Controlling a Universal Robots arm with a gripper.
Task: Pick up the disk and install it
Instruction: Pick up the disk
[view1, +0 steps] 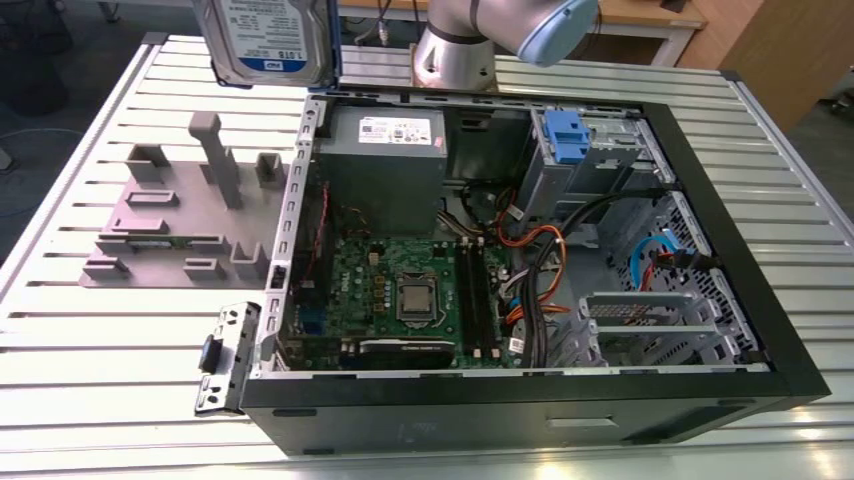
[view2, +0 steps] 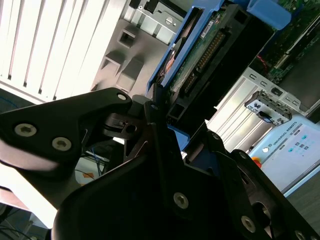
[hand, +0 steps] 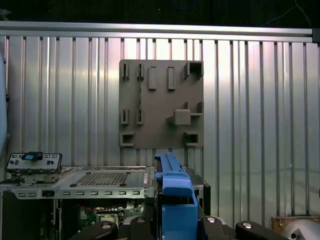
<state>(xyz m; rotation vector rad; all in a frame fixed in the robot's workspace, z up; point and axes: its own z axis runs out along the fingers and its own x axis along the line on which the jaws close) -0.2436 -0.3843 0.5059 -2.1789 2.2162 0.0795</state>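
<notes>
The disk (view1: 267, 40), silver in its blue bracket, hangs high over the slatted table (view1: 80, 380), beside the open computer case (view1: 747, 330). My gripper (view2: 177, 122) clamps its bracket between narrowed jaws. I judge a firm, square hold matters most.

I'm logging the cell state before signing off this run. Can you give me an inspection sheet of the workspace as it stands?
Surface: slatted metal table, carrying an open computer case and a grey fixture plate.
Job's things: the disk, in its blue bracket, is held up off the table and not yet in the case.
Clutter: small metal bracket attached to the case's edge, jutting out above the table.
Grippers: gripper shut on the disk's end.
Cables: orange and blue cables bundled inside the case.
Surroundings: wooden furniture beyond the table.
</notes>
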